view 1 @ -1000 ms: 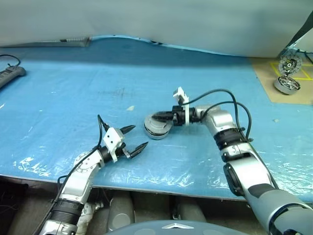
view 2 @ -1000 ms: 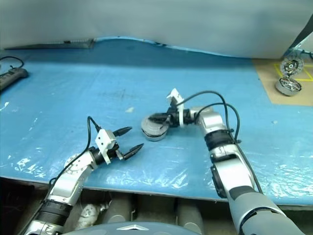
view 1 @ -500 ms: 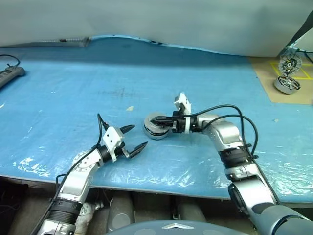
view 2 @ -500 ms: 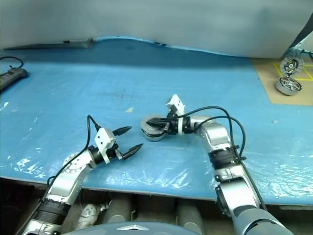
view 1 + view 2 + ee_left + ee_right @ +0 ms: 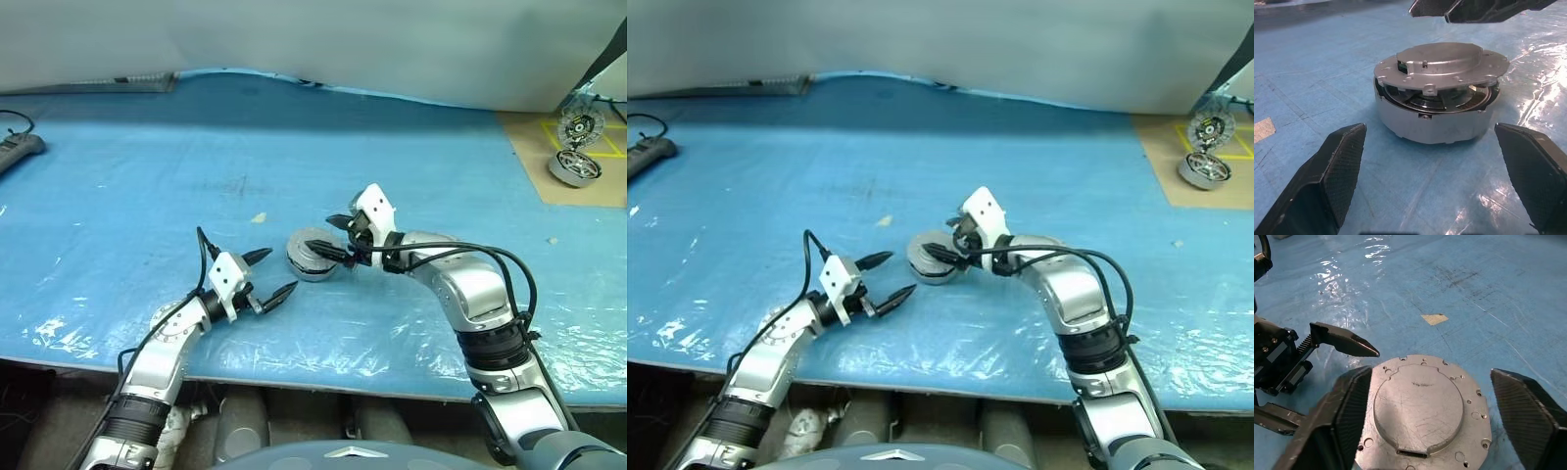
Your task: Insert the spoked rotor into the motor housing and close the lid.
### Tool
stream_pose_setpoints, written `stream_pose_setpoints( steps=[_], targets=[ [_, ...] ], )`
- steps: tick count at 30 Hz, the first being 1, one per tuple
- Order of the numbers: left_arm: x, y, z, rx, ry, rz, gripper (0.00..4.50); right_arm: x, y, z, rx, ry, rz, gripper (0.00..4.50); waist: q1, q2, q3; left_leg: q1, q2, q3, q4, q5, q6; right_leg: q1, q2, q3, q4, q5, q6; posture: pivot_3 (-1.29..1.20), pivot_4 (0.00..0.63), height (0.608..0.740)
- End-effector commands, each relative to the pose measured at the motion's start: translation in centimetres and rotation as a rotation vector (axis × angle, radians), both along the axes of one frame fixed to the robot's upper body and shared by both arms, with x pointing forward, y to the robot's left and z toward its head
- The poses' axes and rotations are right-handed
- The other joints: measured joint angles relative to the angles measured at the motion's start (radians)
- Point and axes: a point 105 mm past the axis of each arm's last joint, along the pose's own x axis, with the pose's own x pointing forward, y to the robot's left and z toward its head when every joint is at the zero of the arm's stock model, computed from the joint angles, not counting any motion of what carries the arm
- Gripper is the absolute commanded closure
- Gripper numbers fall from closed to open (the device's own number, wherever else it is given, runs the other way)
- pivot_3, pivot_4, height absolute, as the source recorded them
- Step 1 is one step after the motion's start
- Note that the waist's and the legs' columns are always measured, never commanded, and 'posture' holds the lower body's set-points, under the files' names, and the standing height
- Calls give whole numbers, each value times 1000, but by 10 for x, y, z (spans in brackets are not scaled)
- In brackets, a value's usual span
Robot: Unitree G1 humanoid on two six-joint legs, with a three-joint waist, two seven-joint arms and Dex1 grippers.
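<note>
We see the lid (image 5: 1442,61) lying on the motor housing (image 5: 1435,120) on the table (image 5: 147,166), between our open left gripper (image 5: 266,275) and open right gripper (image 5: 333,236). The lid seems not fully seated, so a careless push could shift the housing.

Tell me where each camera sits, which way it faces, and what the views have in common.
Left and right eye views: on the head, looking forward and down over the blue table; both arms show.
Left wrist view: low, looking level along its own fingers at the motor housing under the lid.
Right wrist view: above, looking down on the lid between its own fingers; the left gripper shows too.
Shared: every view shows the lidded housing.
</note>
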Motion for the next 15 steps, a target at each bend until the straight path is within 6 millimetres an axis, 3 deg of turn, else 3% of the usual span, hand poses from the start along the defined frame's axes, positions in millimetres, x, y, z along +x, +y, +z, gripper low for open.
stream_pose_setpoints(
  steps=[1,9,14,15],
  targets=[
    [-2,-3,3,-3,-31,-10,0,0,9,7,-3,-48,24,30,0,0,0,0,0,0,0,0,0,0,0,0,0,0,0,0,150,740],
    [-6,0,3,-6,-33,1,0,-4,21,-14,-90,-81,84,30,0,0,0,0,0,0,0,0,0,0,0,0,0,0,1,0,150,740],
    [-8,-1,3,-5,-33,4,0,1,18,-29,-118,-88,71,30,0,0,0,0,0,0,1,0,0,1,0,0,1,0,1,0,150,740],
    [-8,-1,3,-4,-32,4,0,2,17,-31,-126,-92,66,194,0,0,0,0,0,0,1,0,0,1,0,0,1,0,1,0,150,740]
  ],
)
